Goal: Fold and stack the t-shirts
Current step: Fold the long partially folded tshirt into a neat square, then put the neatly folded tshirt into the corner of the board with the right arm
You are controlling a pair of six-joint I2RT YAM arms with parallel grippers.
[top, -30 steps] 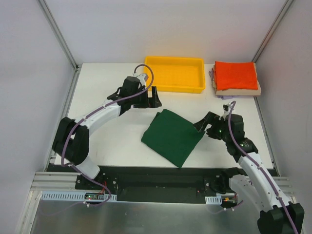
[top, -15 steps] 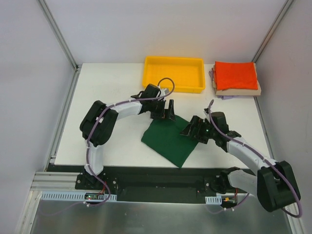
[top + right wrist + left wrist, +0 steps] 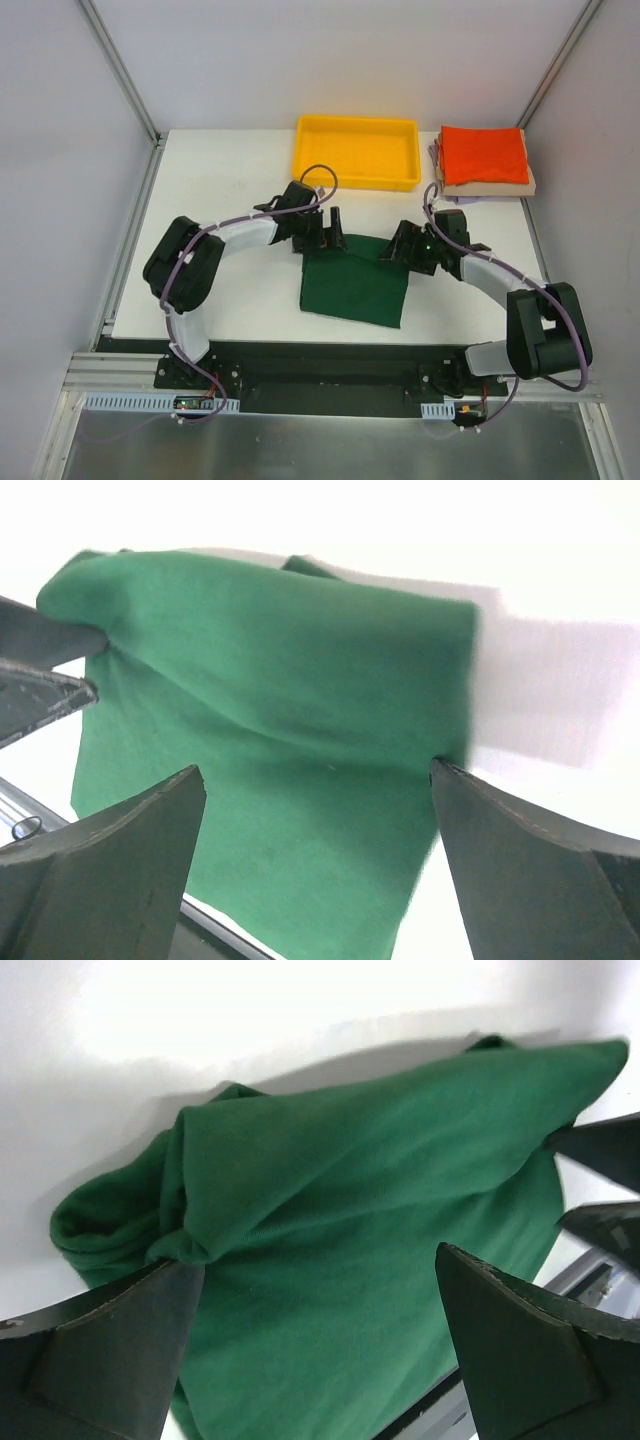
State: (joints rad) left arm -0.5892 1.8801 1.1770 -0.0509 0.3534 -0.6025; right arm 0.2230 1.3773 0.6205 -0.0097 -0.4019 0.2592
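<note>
two arms bend inward over the white table (image 3: 220, 190) and meet at the far edge of the dark green t-shirt (image 3: 355, 290). the shirt lies folded into a rough rectangle on the near middle of the table, just ahead of the arm bases. the left gripper (image 3: 325, 238) sits at the shirt's far left corner and the right gripper (image 3: 399, 254) at its far right corner. both claws are spread wide, pinching nothing.

in the left wrist view the cloth fills the gap between the fingers. one finger (image 3: 110, 1350) touches a bunched, rolled fold at the shirt's edge, and the other stands over flat cloth. the tips of the right gripper show at the opposite corner in that view, touching the hem. in the right wrist view the shirt lies fairly smooth between the spread fingers, with one finger (image 3: 530, 870) at the shirt's side edge and the left gripper's tips touching the other corner. whether the fingers bear down on the cloth or only rest on it cannot be told.

well apart, at the far right corner of the table, three folded shirts are stacked. the orange-red t-shirt (image 3: 484, 155) is on top, the tan t-shirt (image 3: 500, 189) is under it, and the lavender t-shirt (image 3: 436, 160) peeks out at the stack's left side. the yellow plastic tray (image 3: 355, 182) stands just left of the stack at the far edge, apart from the green shirt.
</note>
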